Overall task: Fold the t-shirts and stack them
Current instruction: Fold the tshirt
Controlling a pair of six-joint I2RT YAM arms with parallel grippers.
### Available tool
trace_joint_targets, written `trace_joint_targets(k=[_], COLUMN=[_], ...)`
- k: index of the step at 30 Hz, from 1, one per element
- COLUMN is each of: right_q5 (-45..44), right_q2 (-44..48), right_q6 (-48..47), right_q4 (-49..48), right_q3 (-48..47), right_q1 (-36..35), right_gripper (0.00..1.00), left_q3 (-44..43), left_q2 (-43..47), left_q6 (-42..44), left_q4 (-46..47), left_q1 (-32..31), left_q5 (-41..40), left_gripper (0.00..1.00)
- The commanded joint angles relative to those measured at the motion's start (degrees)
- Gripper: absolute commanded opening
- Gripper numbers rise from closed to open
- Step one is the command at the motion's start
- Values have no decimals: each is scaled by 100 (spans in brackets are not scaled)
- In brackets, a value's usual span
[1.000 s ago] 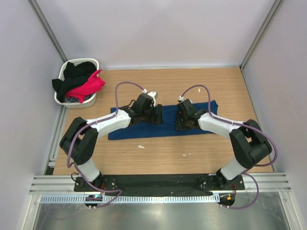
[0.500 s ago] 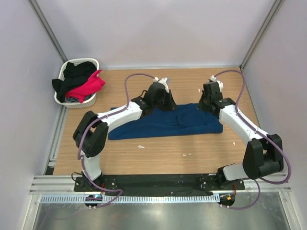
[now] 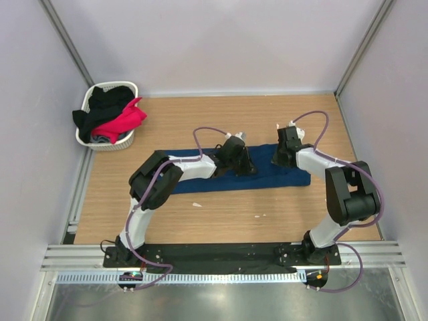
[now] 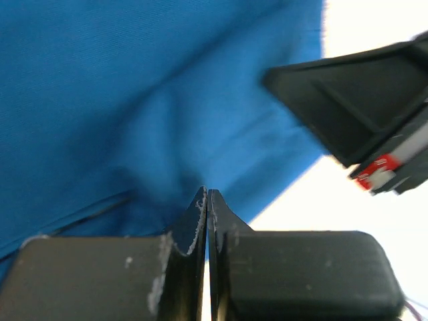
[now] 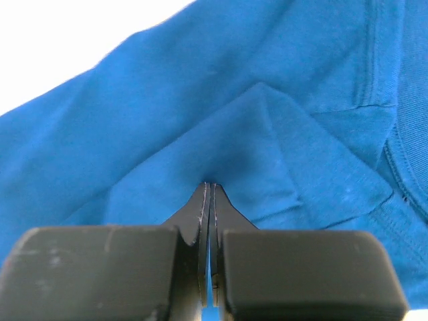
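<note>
My left gripper (image 4: 206, 200): jaws pressed together, empty, just above navy blue soft fabric t-shirt (image 4: 134, 100); cloth fills view ahead and left. Ahead-right I see black angular housing (image 4: 348, 100) with small red-and-white tag (image 4: 374, 175), text unreadable. My right gripper (image 5: 209, 190): jaws likewise closed, empty, over same tee; seam and collar ribbing to its right, visible only in this view. Top view alone gives me white woven basket (image 3: 127, 85), well apart to left of left gripper, holding bright pink tee (image 3: 127, 120) and black tee (image 3: 107, 99).

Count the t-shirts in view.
3: a navy blue fabric tee on the wooden table; a bright pink tee and a black tee in the white woven basket. More may hide there.
</note>
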State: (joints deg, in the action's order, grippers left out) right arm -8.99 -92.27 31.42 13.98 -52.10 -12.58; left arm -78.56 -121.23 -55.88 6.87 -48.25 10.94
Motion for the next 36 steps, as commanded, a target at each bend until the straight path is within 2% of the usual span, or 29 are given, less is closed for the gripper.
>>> trace_joint_targets(k=[1, 7, 9, 15, 20, 21, 23, 24, 25, 26, 27, 28, 29, 30, 32, 36], right_q5=[-366, -682, -700, -692, -253, -148, -50, 2, 12, 12, -14, -128, -164, -216, -261, -286], right_q2=[-194, -432, -415, -389, -46, 33, 253, 323, 411, 438, 438, 438, 438, 447, 499, 447], right_q6=[119, 136, 110, 31, -320, -382, -574, -619, -637, -628, -559, -436, -156, 55, 416, 1496], right_q4=[-413, -317, -317, -238, 104, 392, 675, 964, 1097, 1229, 1561, 1712, 1853, 2046, 2004, 1775], right_q3=[121, 358, 463, 438, -45, -368, -730, -1080, -1240, -1381, -1643, -1742, -1812, -1856, -1743, -1234], right_q1=[89, 150, 168, 177, 186, 177, 177, 177, 177, 177, 177, 177, 168, 168, 142, 81], right_gripper=[1, 1, 1, 1, 1, 4, 20, 28, 55, 67, 78, 91, 99, 100, 100, 100], left_q3=[218, 359, 386, 474, 132, 70, -9, -27, -1, 25, 112, 148, 192, 253, 420, 825], left_q2=[231, 240, 179, 327, 967, 1118, 1564, 1733, 1882, 2049, 2312, 2427, 2516, 2673, 2754, 2710], left_q6=[33, 288, 279, 393, 1113, 1393, 1727, 1895, 2305, 2544, 2790, 3454, 3730, 4029, 4707, 5280], left_q4=[-98, -616, -670, -670, -1020, -1143, -1529, -1670, -1811, -2056, -2180, -2295, -2531, -2646, -2935, -3025], left_q1=[61, 114, 149, 228, 228, 237, 246, 281, 316, 368, 508, 579, 649, 781, 913, 1290], left_q5=[-522, -1391, -1454, -1261, -797, -752, -734, -794, -873, -926, -953, -945, -979, -1215, -1243, -1191], left_gripper=[0, 0, 0, 0, 2, 7, 17, 34, 46, 58, 77, 82, 85, 90, 91, 91])
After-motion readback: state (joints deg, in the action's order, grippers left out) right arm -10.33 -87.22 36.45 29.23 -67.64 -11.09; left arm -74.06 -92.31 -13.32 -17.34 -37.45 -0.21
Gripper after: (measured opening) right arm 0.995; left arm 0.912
